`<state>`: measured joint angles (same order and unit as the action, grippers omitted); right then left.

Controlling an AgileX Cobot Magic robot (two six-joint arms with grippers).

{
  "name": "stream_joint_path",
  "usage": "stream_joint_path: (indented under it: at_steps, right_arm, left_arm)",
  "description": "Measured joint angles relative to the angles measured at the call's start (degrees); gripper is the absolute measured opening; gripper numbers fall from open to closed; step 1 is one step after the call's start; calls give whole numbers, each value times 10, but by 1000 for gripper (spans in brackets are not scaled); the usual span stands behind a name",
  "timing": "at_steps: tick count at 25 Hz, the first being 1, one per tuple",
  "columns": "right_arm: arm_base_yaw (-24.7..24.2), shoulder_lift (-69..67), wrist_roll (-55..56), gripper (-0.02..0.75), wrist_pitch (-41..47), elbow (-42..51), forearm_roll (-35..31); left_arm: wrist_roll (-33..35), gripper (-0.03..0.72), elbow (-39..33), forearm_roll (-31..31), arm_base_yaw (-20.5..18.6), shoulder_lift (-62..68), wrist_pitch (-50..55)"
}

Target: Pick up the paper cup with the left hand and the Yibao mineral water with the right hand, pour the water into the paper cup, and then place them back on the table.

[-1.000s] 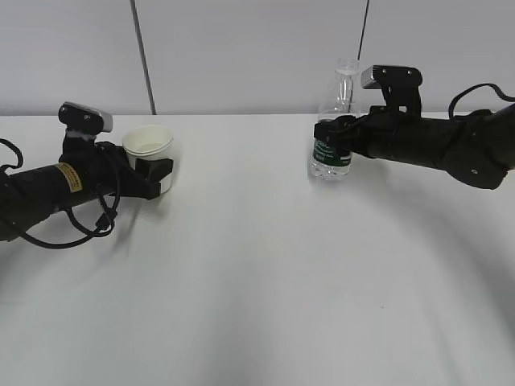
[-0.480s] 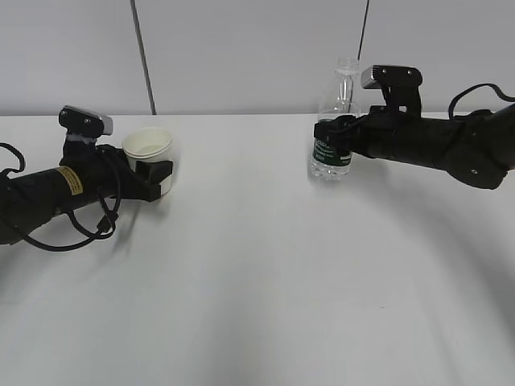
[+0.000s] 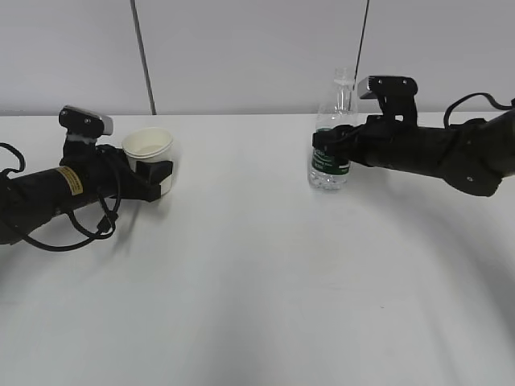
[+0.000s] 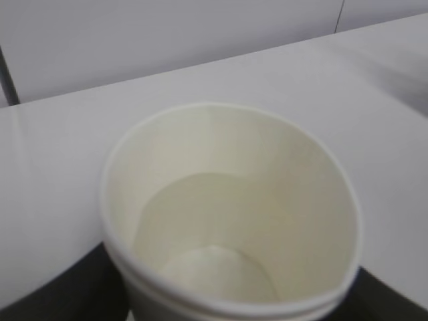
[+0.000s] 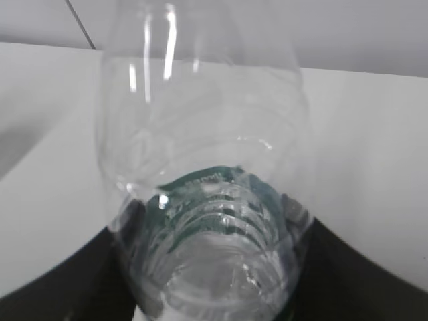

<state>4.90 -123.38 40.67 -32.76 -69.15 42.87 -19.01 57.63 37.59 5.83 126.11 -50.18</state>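
Observation:
The white paper cup (image 3: 148,147) stands upright at the left of the table (image 3: 257,265). My left gripper (image 3: 160,177), on the arm with the yellow sticker, is shut on its lower half. In the left wrist view the cup (image 4: 227,214) fills the frame, and a curved line inside looks like a water surface. The Yibao mineral water bottle (image 3: 331,165) is upright and capless, with its base at the table at the right. My right gripper (image 3: 328,149) is shut on its green label. In the right wrist view the bottle (image 5: 207,167) sits between dark fingers (image 5: 60,287).
A grey wall with a dark vertical seam (image 3: 145,56) rises behind the table's far edge. Black cables (image 3: 88,229) loop under the left arm. Bare white tabletop lies between the two arms and in front of them.
The right gripper has lowered the bottle slightly and shifted it a little left, bringing its base down to the table. The left arm and cup have barely moved.

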Motion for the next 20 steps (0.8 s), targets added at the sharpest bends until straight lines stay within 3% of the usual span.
stream_joint_path:
  at_steps: [20]
  right_arm:
    - [0,-32,-92,433,-72,-1,-6]
  left_arm:
    - [0,426,0,0,0,0,0]
